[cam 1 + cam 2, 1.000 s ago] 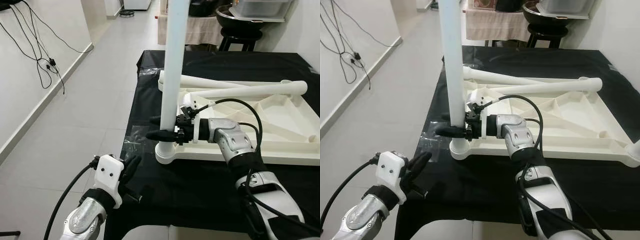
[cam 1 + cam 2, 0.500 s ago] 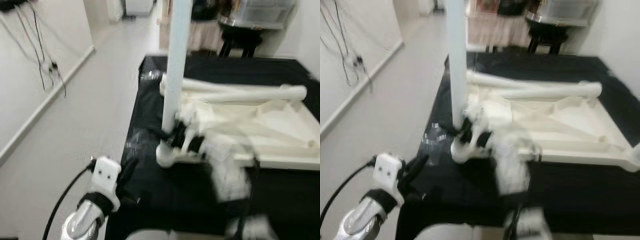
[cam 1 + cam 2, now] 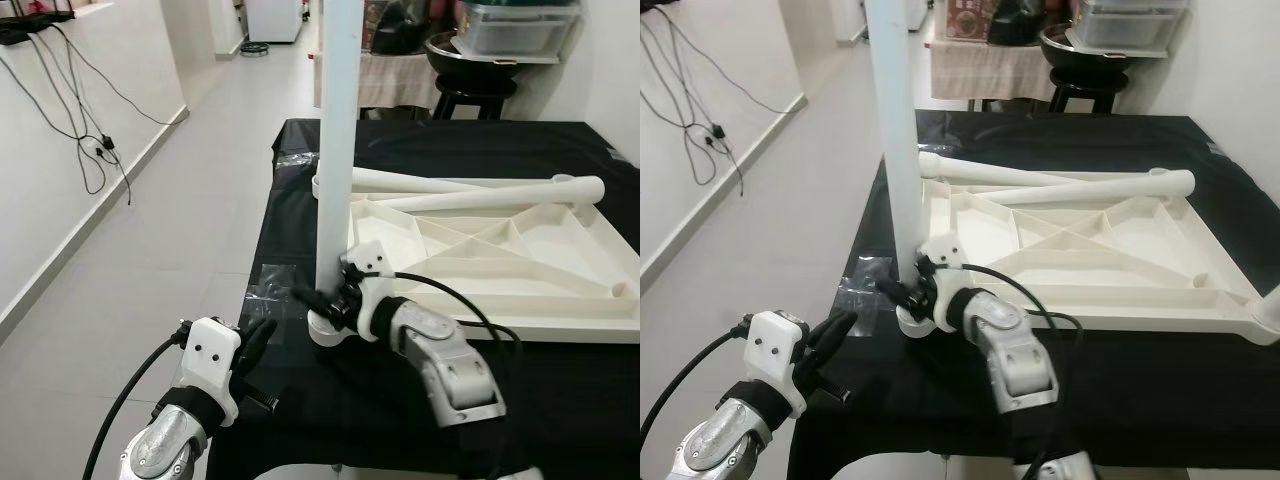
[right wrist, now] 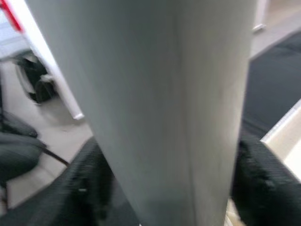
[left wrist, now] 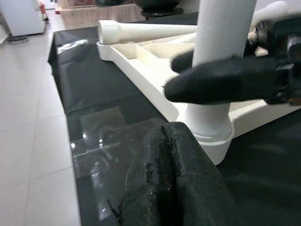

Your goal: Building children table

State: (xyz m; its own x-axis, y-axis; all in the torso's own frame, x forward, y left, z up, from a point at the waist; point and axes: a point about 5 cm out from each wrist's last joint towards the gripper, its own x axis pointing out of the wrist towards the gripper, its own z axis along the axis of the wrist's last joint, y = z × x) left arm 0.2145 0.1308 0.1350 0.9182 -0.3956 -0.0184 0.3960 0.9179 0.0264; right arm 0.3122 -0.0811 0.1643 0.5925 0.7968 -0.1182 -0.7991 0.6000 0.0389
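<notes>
A white tabletop (image 3: pixel 560 300) lies upside down on the black-covered table (image 3: pixel 300 390). One white leg (image 3: pixel 336 150) stands upright in the socket at the tabletop's near left corner. My right gripper (image 3: pixel 318 297) is shut on this leg just above the socket, one finger (image 5: pixel 221 84) in front of it and one behind. In the right wrist view the leg (image 4: pixel 164 103) sits between both fingers (image 4: pixel 80 188). Two more legs (image 3: pixel 480 195) lie loose across the far side of the tabletop. My left gripper (image 3: pixel 258 340) is shut, holds nothing, and hovers by the table's near left corner.
Clear plastic film (image 3: pixel 270 280) lies on the black cover beside the socket. Beyond the table stand a black stool (image 3: pixel 478 95) with a metal bowl and a cloth-draped table. Tiled floor (image 3: pixel 170 230) runs along the left, with cables (image 3: pixel 90 150) on the wall.
The camera has shifted. My right forearm has swung round and now reaches the leg from the near right, gripping lower, closer to the socket. The left gripper stays by the corner.
</notes>
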